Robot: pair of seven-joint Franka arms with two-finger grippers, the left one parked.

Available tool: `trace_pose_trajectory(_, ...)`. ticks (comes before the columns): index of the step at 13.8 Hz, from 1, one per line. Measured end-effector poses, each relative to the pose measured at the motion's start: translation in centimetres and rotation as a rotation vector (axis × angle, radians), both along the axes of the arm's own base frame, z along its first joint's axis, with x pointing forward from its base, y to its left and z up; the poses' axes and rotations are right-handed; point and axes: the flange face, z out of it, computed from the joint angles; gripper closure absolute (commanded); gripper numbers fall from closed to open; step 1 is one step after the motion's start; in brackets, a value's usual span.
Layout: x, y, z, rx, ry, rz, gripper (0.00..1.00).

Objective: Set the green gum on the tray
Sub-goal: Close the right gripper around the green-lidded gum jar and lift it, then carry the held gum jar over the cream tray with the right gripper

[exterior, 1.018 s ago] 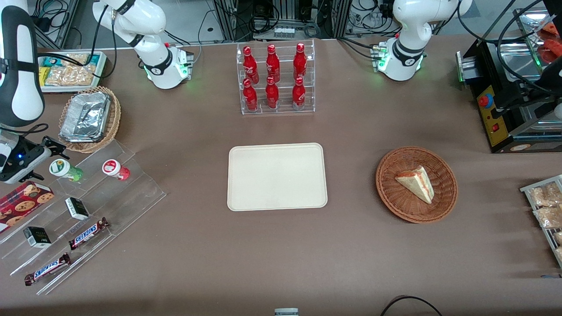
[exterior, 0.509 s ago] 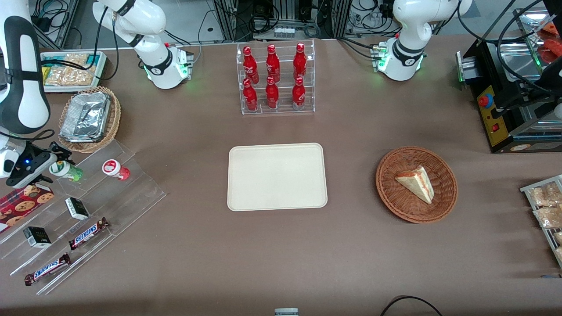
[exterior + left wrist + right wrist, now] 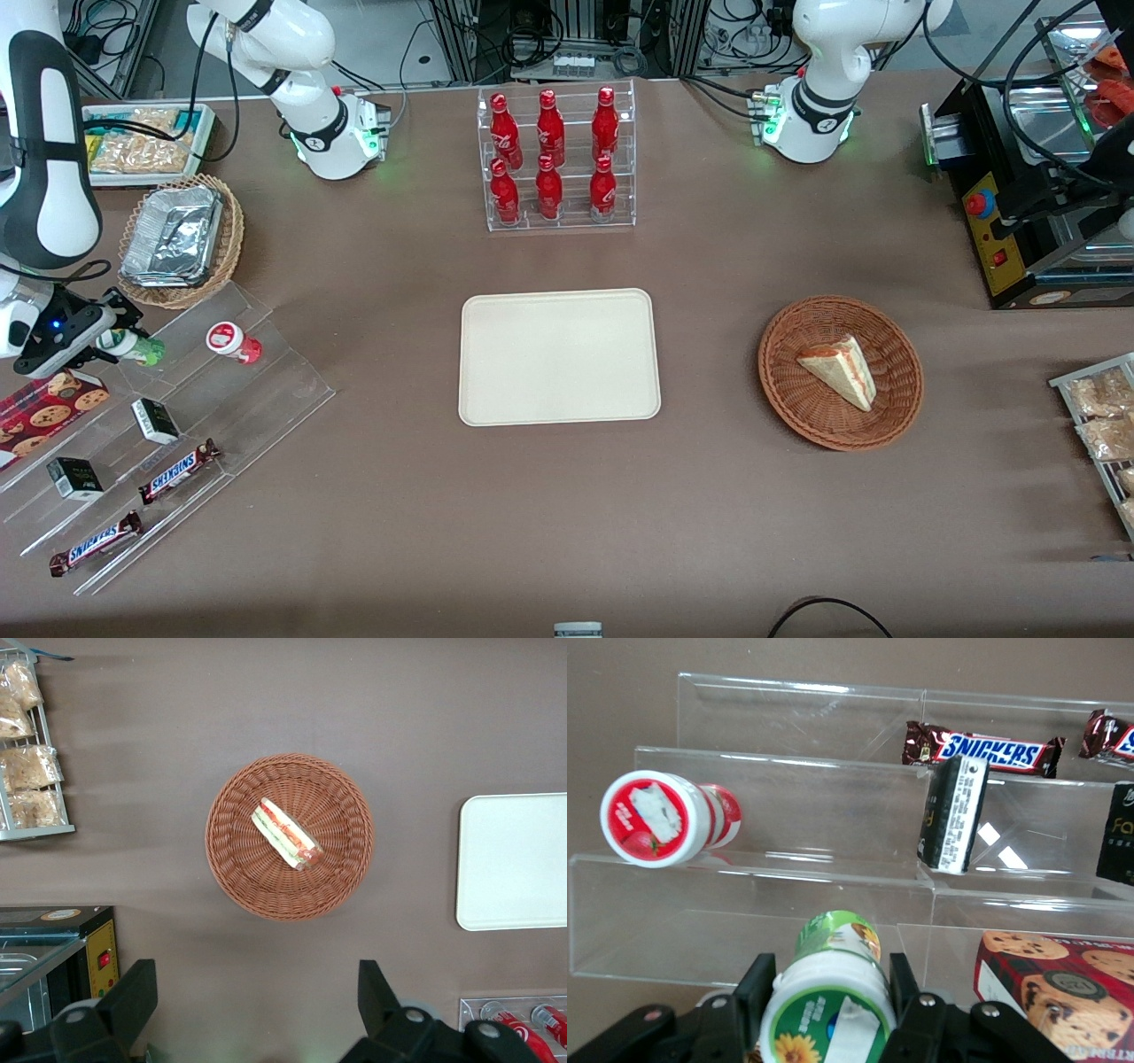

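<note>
Brown cloth covers the table (image 3: 399, 496), where the gripper (image 3: 104, 330) sits at the working arm's end with its fingers (image 3: 755, 990) clamped on the green gum (image 3: 833, 988), the canister resting at the top step of a clear stepped acrylic display (image 3: 257, 390). One red canister (image 3: 232, 342) lies beside it on the next step down. Lower steps hold two small dark boxes (image 3: 155, 420) and two Snickers bars (image 3: 177, 471), with a cookie box (image 3: 44, 403) alongside. The cream tray (image 3: 558, 356) lies bare at the table's middle, well apart from the gum. Six red bottles (image 3: 549, 133) stand in two rows of three inside a clear rack (image 3: 483, 159), farther from the front camera than the tray. One round wicker basket (image 3: 895, 399) toward the parked arm's end holds a single sandwich wedge (image 3: 837, 368); a second basket (image 3: 232, 232) near the display carries crinkled foil trays (image 3: 173, 235).
</note>
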Motion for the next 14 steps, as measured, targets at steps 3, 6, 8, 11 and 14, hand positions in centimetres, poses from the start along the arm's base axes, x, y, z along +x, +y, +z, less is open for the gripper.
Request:
trace_pose_trajectory(3, 0.8, 2.4, 2.0, 0.014, 0.016, -0.019, 1.00)
trace_pose_trajectory(6, 2.3, 6.8, 3.4, 0.022, 0.035, -0.047, 1.00)
trace_pose_trajectory(8, 3.0, 9.7, 3.8, 0.023, 0.043, -0.075, 1.00)
trace_pose_trajectory(11, 3.8, 14.5, 3.8, 0.023, 0.051, -0.125, 1.00)
trace_pose_trajectory(14, 4.0, 20.5, 3.5, 0.013, 0.074, -0.210, 1.00)
